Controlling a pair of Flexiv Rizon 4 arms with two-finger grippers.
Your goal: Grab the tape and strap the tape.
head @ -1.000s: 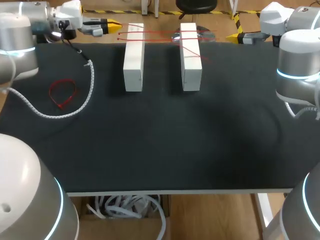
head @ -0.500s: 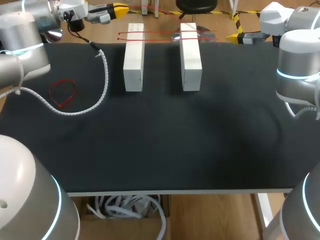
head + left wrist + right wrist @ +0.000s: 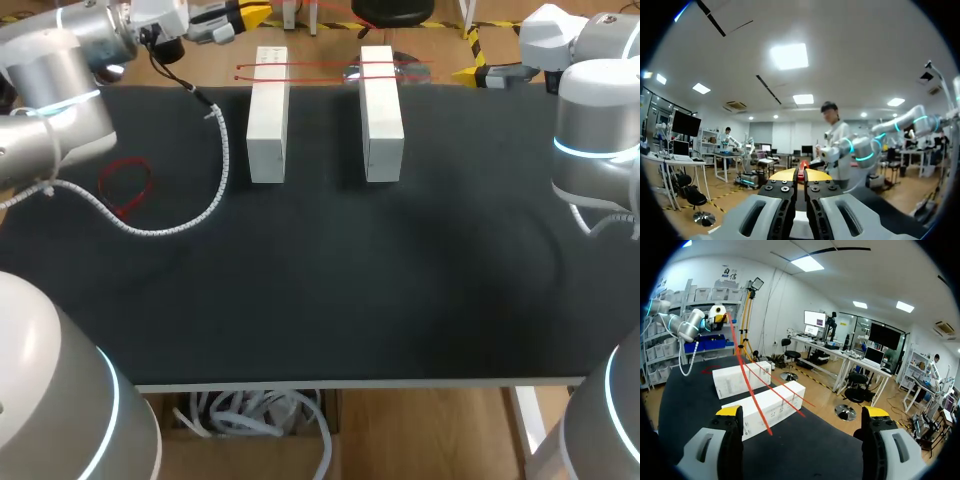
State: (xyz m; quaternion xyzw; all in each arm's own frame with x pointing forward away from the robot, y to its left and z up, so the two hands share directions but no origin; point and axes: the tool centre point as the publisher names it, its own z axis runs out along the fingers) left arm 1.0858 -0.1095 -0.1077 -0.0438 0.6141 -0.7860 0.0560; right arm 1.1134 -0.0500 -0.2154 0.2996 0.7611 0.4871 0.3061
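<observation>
While the left claw clamps red tape strung over two white boxes, right claw spread apart

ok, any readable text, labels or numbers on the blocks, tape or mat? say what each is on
No text can be read.
Nearer white block: faint grey marks on its side, too blurred to read.
Other white block: similar faint marks, unreadable.
Red tape, red loop, black mat: no print visible.
</observation>
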